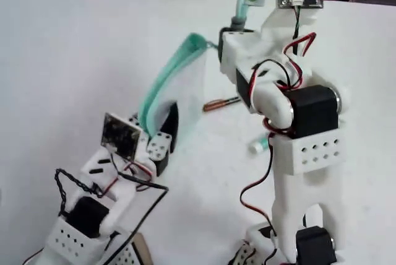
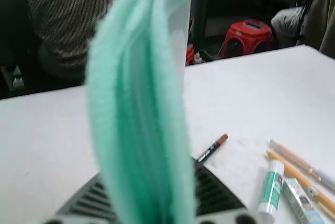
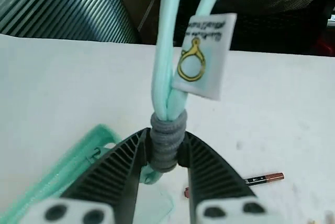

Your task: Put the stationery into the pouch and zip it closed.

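The mint-green pouch (image 1: 176, 88) stands on edge, lifted off the white table (image 1: 74, 60). My left gripper (image 1: 162, 138) is shut on its lower end; up close the pouch (image 2: 141, 130) rises between the jaws of the left gripper (image 2: 152, 211). My right gripper (image 1: 238, 30) is shut on the grey band of the pouch's strap (image 3: 165, 145), its tips meeting at the right gripper (image 3: 165, 153). A white tag (image 3: 201, 56) hangs from the mint cords. A brown pen (image 1: 221, 103) lies on the table beside the pouch, also pen (image 2: 212, 148) and pen (image 3: 259, 179).
A glue stick (image 2: 271, 187) and pencils (image 2: 301, 169) lie on the table past the pen; the glue stick (image 1: 260, 145) peeks out beside the right arm. The right arm's white body (image 1: 306, 153) stands over that area. Chairs and a red stool (image 2: 248, 33) sit beyond the far edge.
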